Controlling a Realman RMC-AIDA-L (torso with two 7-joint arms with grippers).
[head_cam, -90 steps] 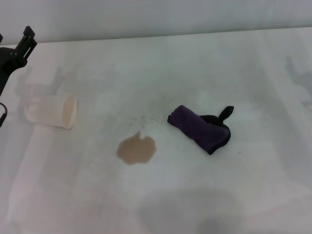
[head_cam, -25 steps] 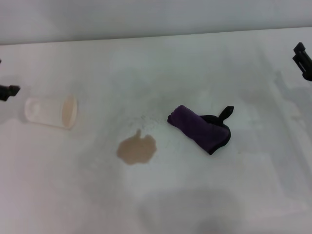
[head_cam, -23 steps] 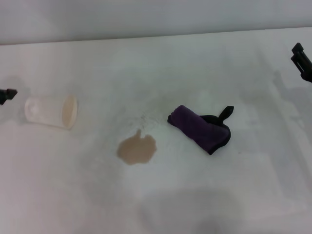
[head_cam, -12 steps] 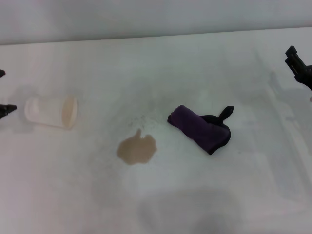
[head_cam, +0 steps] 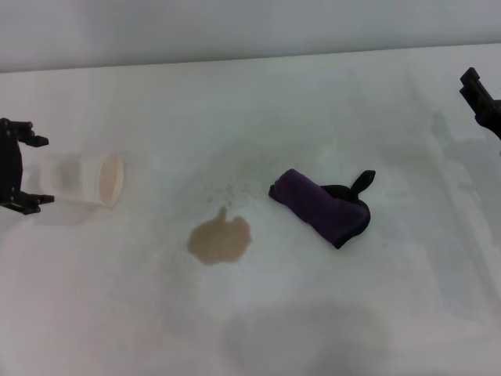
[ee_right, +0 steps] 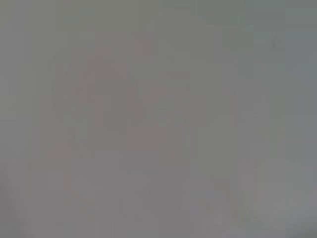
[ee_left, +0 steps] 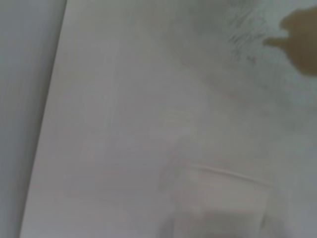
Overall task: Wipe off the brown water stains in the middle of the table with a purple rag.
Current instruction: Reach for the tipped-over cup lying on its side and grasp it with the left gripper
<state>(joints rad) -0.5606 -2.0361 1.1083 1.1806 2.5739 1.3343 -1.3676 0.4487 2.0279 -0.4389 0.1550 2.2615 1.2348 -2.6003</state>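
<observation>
white matte desk [head_cam: 258,102], wide and plain, carries everything in the head view. near its middle lies the brown water stain [head_cam: 220,239], one tan blotch with a small nub pointing away from me; it also shows at a corner of the left wrist view [ee_left: 302,42]. just beside it, toward my right and not touching it, rests the purple rag [head_cam: 321,207], a thick rolled bundle with black edging and a black loop tab [head_cam: 361,182]. its long axis runs diagonally, from the end nearer the stain, farther from me, to the black-edged end nearer me on the right, with the tab sticking up and away at that end. i judge it soft, light and compressible, unlikely to slip; a pinch across the thick middle of the roll, fingers set crosswise to the long axis, looks the safest hold, since the tab alone would let the bundle unroll. my left gripper [head_cam: 19,176] stands at the left edge with fingers spread apart around the closed end of a pale translucent cup [head_cam: 82,179] lying on its side. my right gripper [head_cam: 481,98] hangs at the far right edge, well apart from the rag; i cannot tell how its fingers stand.
</observation>
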